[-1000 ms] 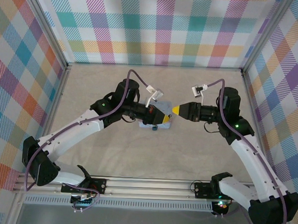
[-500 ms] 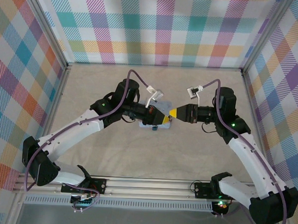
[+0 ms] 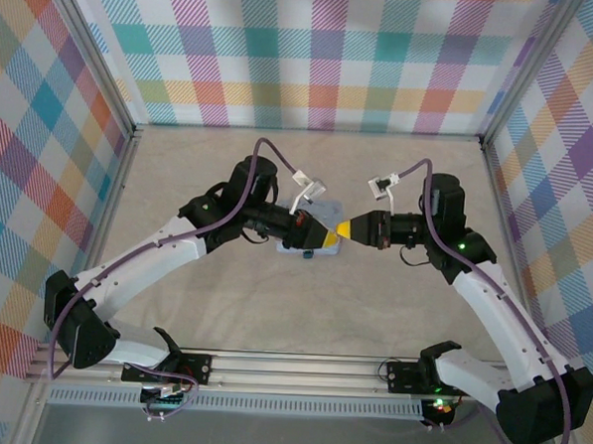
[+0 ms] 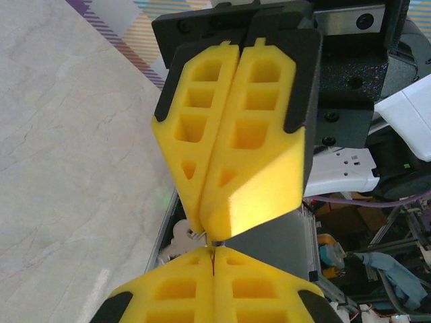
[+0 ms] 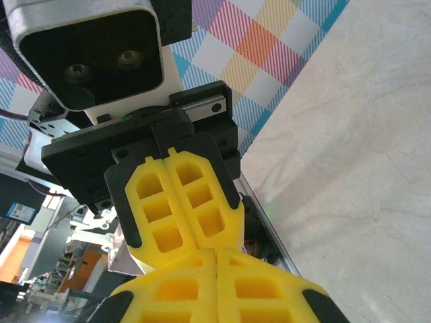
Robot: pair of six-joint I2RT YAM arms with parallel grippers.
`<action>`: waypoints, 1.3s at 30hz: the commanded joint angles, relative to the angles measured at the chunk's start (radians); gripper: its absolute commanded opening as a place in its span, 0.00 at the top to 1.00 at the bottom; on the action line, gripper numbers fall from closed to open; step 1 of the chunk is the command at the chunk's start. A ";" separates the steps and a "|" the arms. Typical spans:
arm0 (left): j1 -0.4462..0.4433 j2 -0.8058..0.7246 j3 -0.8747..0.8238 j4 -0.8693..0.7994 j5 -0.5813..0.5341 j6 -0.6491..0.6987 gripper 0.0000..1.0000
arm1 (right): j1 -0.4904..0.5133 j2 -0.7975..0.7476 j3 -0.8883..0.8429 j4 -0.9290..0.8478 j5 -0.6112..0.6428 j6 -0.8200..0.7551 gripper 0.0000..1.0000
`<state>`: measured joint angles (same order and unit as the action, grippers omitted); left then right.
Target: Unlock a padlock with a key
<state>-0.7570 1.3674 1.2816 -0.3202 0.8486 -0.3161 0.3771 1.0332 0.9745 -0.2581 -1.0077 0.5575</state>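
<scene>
In the top view my left gripper point(image 3: 325, 238) and right gripper point(image 3: 345, 229) meet tip to tip above the light-blue box point(image 3: 297, 248). Both are shut. In the left wrist view a tiny whitish metal sliver, the key point(image 4: 195, 234), pokes out of the right gripper's point(image 4: 210, 237) yellow tips. It sits right at the seam of my left gripper point(image 4: 213, 259). A thin dark line shows in that seam; the key looks pinched there, almost wholly hidden. The right wrist view has my right gripper point(image 5: 217, 259) pressed against the left fingers point(image 5: 182, 202).
The pale table point(image 3: 302, 312) stretches around the arms, with plaid walls on three sides. An aluminium rail point(image 3: 299, 366) with the arm bases runs along the near edge. Purple cables point(image 3: 280, 154) loop above both wrists.
The right gripper has slid left toward the left gripper until the yellow tips touch. The left arm has stayed over the box.
</scene>
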 commanded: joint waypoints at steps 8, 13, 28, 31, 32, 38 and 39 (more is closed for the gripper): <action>-0.009 -0.036 0.008 0.022 -0.056 0.023 0.68 | 0.008 -0.034 -0.005 -0.026 0.047 -0.033 1.00; 0.005 -0.089 -0.048 0.093 -0.080 -0.015 0.58 | 0.006 -0.051 -0.011 0.004 0.105 0.002 1.00; 0.021 -0.096 -0.114 0.220 -0.193 -0.189 0.42 | 0.008 -0.158 -0.046 0.081 0.337 0.025 1.00; 0.047 -0.083 -0.129 0.255 -0.257 -0.300 0.38 | 0.012 -0.194 -0.028 0.014 0.485 -0.070 1.00; 0.053 -0.078 -0.131 0.260 -0.274 -0.331 0.37 | 0.015 -0.202 -0.029 0.011 0.526 -0.099 1.00; 0.083 -0.025 -0.091 0.206 -0.331 -0.454 0.35 | 0.078 -0.207 -0.019 0.021 0.805 -0.326 1.00; 0.087 -0.021 -0.084 0.190 -0.347 -0.465 0.34 | 0.094 -0.201 -0.019 0.037 0.844 -0.363 1.00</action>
<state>-0.6823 1.3296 1.1679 -0.1055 0.5549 -0.6983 0.4427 0.8249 0.9264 -0.2371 -0.3447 0.3523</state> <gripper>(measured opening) 0.653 0.064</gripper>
